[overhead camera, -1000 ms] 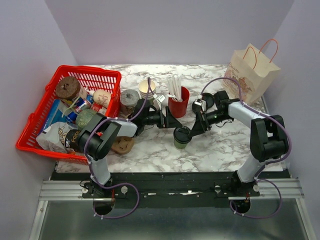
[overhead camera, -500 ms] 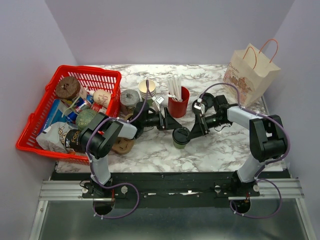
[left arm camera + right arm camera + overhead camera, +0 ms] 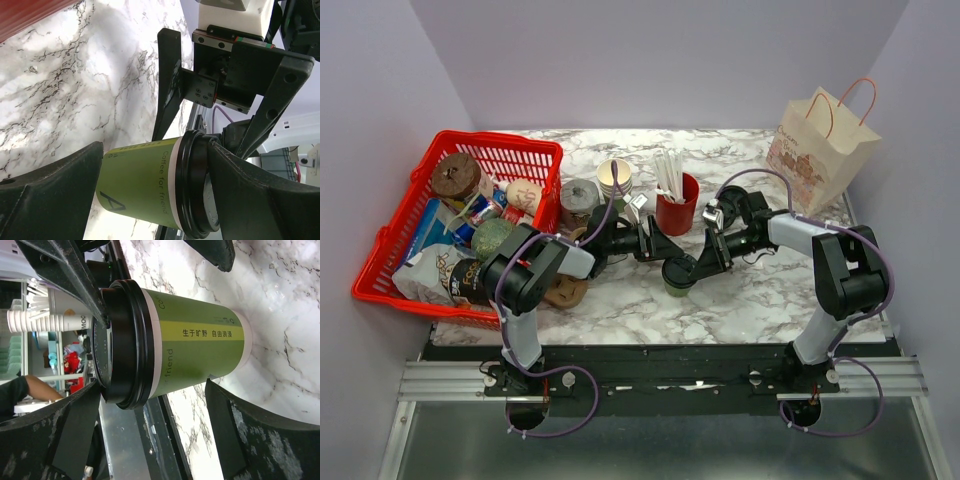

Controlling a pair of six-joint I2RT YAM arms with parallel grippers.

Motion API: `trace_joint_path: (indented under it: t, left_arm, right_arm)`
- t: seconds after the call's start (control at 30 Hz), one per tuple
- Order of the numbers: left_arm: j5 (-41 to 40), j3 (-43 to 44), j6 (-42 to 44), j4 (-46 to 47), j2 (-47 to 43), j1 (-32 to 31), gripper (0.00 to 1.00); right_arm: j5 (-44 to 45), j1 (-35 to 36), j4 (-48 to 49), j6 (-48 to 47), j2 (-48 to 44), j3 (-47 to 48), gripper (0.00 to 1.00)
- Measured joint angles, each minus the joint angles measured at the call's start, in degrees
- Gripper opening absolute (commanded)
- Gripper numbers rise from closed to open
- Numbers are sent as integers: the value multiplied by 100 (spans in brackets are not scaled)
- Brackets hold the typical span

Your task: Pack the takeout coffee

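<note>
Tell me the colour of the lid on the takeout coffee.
Black. The lid tops the olive-green takeout coffee; the right wrist view shows it best.

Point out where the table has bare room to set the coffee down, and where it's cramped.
Bare table: the near strip in front of the takeout coffee, and the back patch between the red straw cup and paper bag. Crowded: the left, around the red basket and stacked cups.

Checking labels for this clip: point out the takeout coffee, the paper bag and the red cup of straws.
takeout coffee [image 3: 200,352], right wrist view, green side wall.
paper bag [image 3: 817,152], top view, front face.
red cup of straws [image 3: 678,218], top view, red wall.
</note>
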Motion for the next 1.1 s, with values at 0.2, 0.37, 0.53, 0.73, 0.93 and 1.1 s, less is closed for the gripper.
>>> trace_joint_path:
  t: [0.2,0.37,0.53,0.73,0.93,1.1]
  left_arm:
    - [-59,-46,33,-13,-28,0,89]
    - [-184,-131,118,-13,-85,-17,87]
    - [-188,-48,225,-103,-83,-17,87]
    - [-236,-63,428,-310,-190,-26,87]
    - [-337,-129,743,-323,-374,-42,92]
    - [-262,-48,1064,-603,-553,0,95]
  right_arm:
    - [-68,0,129,79,-2,-92,89]
    - [-72,0,214,262,-2,-138,85]
    - [-72,0,260,479,-2,-162,80]
    - [-72,2,238,680,59,-160,78]
    - [20,35,260,809,-31,-173,82]
    - [234,46,332,704,-275,-173,91]
